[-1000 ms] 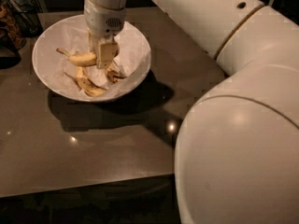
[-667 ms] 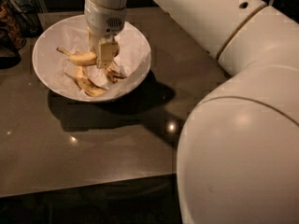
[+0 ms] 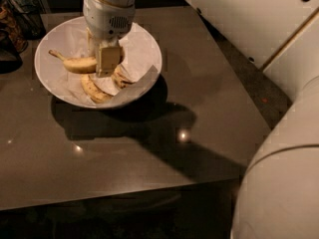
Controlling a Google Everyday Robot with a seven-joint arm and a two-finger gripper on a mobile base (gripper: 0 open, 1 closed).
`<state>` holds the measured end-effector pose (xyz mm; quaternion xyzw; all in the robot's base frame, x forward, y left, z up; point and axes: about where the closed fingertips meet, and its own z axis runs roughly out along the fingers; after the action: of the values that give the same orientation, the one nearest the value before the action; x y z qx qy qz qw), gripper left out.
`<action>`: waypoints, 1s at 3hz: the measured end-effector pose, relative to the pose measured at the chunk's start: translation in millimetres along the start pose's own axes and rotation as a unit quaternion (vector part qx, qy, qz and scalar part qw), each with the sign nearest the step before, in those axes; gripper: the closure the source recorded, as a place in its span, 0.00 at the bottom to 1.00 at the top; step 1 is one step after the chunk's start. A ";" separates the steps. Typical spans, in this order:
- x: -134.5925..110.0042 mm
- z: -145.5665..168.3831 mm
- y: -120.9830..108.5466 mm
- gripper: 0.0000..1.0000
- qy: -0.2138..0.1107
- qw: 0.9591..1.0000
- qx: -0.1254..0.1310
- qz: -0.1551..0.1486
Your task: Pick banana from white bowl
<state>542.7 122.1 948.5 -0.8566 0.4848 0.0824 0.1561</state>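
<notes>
**Item: banana pick, claw low over the bowl, fruit just being raised**

Change noted: the robot's large white arm links have swung aside toward the right of the view, uncovering the right edge of the worktop and a strip of floor. The claw (image 3: 107,63) is low over the bowl, at the thick end of the banana. The fruit hangs close to where it was a second ago, perhaps nudged a little leftward. Judgement: the grasp is set and the lift has begun.

Claw state: clenched.

Contents:
- Banana (image 3: 79,63): thick, curved, yellow with brownish blotches and a thin dark stem pointing left. It hangs from the claw over the bowl's centre-left.
- Wide, round, deep white bowl (image 3: 64,34): smooth rim, glossy wall.
- Crumpled white paper lining (image 3: 137,46): creased, folding over the near-right rim.
- Smaller yellow-brown banana pieces (image 3: 93,90): thin and soft-looking, lying just below the claw.
- Dark grey-brown worktop (image 3: 149,148): flat, polished, with small glints of light.
</notes>
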 end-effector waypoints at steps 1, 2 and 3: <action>-17.1 -8.5 30.5 1.00 -0.009 1.000 -0.009 0.009; -35.1 -16.9 74.1 1.00 -0.022 0.999 -0.015 0.038; -45.0 -21.4 101.2 1.00 -0.027 0.998 -0.019 0.057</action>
<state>432.6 102.2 962.7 -0.8277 0.5269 0.1237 0.1481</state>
